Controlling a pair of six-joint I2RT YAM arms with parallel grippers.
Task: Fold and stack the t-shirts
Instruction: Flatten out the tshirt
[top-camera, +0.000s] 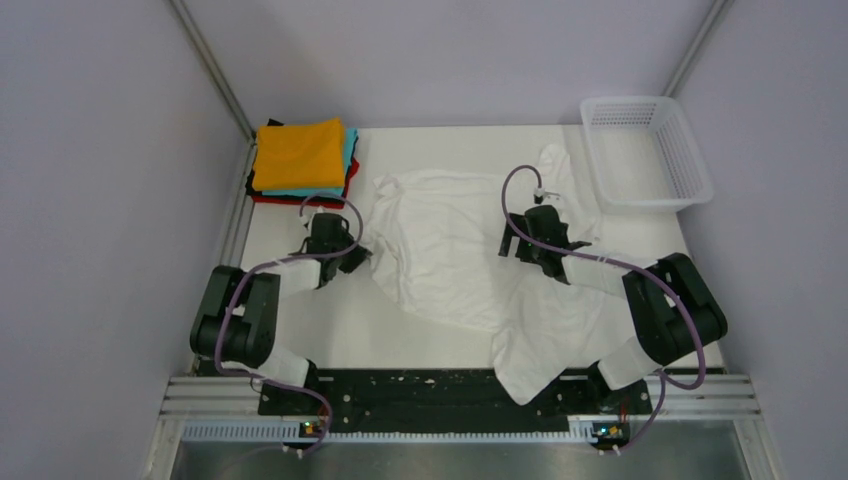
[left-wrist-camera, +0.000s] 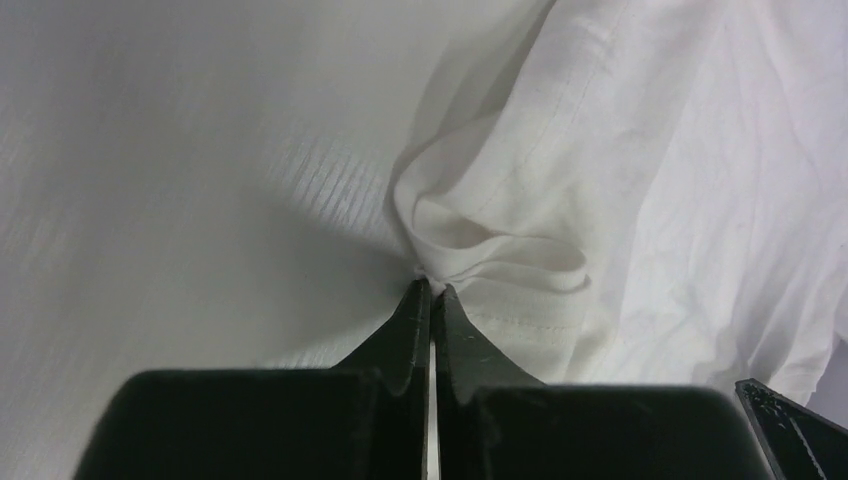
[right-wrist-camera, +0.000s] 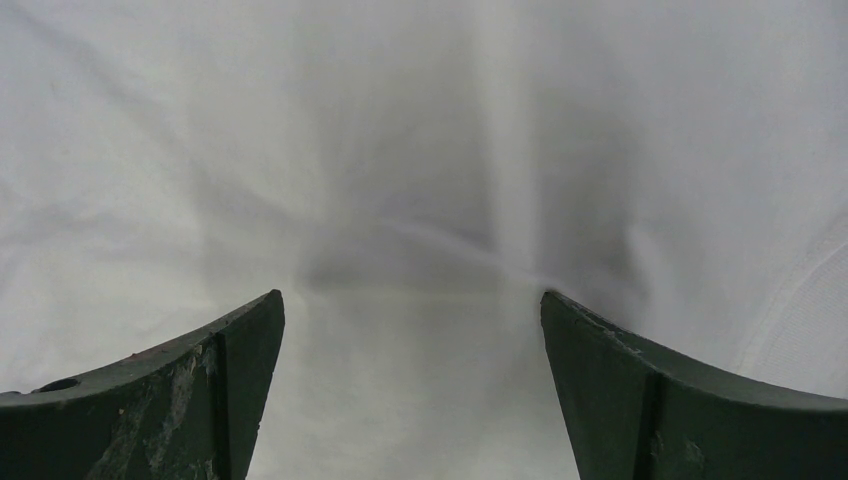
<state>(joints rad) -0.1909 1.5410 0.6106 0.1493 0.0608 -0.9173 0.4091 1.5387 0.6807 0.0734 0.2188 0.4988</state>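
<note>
Left gripper (left-wrist-camera: 432, 289) pinches white shirt (left-wrist-camera: 620, 150) edge; right gripper (right-wrist-camera: 410, 296) spread wide over it; folded stack (top-camera: 300, 155), basket (top-camera: 690, 160) behind.

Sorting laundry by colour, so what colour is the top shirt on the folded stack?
The top shirt is orange, clearest in the top external view.

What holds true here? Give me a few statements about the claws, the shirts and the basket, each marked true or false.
1. The left claw is shut on a bunched edge of the white t-shirt. True.
2. The right claw is shut on fabric. False: it is open over the white t-shirt.
3. The orange t-shirt tops the folded stack. True.
4. The basket stands beside the folded stack. False: it is in the far right corner, the stack in the far left.
</note>
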